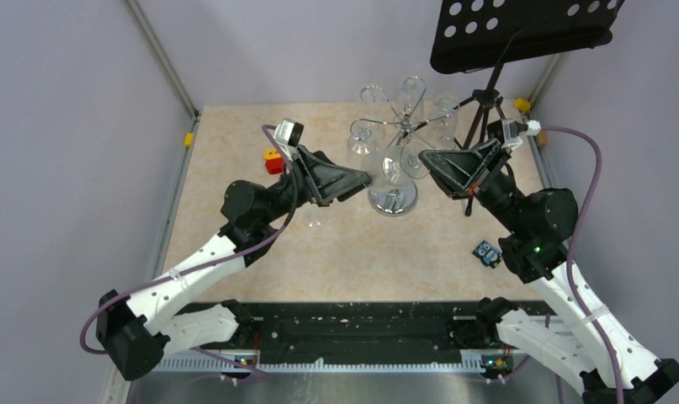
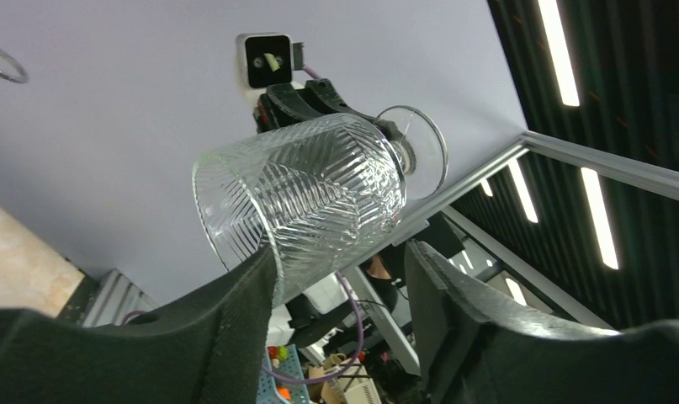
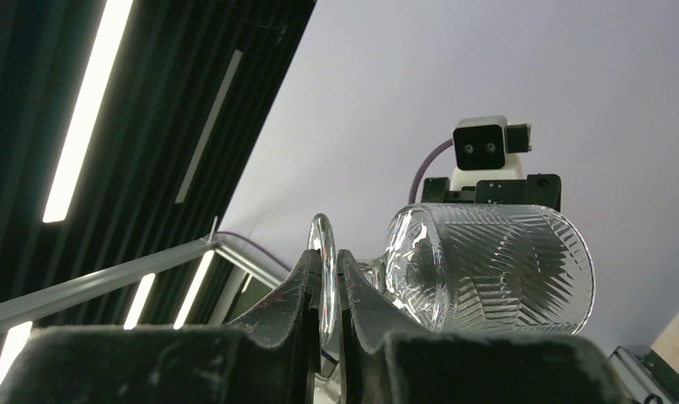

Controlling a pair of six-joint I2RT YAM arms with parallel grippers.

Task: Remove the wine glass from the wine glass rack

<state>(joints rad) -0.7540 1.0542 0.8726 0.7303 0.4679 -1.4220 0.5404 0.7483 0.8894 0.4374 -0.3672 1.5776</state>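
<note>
The chrome wine glass rack (image 1: 397, 126) stands at the table's back middle on its disc base (image 1: 393, 200), with several glasses hanging from its arms. A cut-pattern wine glass (image 1: 395, 167) lies sideways between my two grippers, in front of the pole. My right gripper (image 1: 426, 160) is shut on the glass's foot (image 3: 323, 252), with the bowl (image 3: 487, 269) pointing away from it. My left gripper (image 2: 344, 295) is open, jaws wide; its left finger (image 2: 235, 320) is against the bowl (image 2: 310, 189) and the right finger (image 2: 453, 311) stands apart. I cannot tell whether the glass touches a rack arm.
A black tripod music stand (image 1: 521, 34) rises at the back right, its legs (image 1: 479, 118) next to the rack. A red and yellow block (image 1: 273, 160) lies at the left and a small blue object (image 1: 487, 252) at the right. Yellow clamps (image 1: 188, 139) mark the table's edges.
</note>
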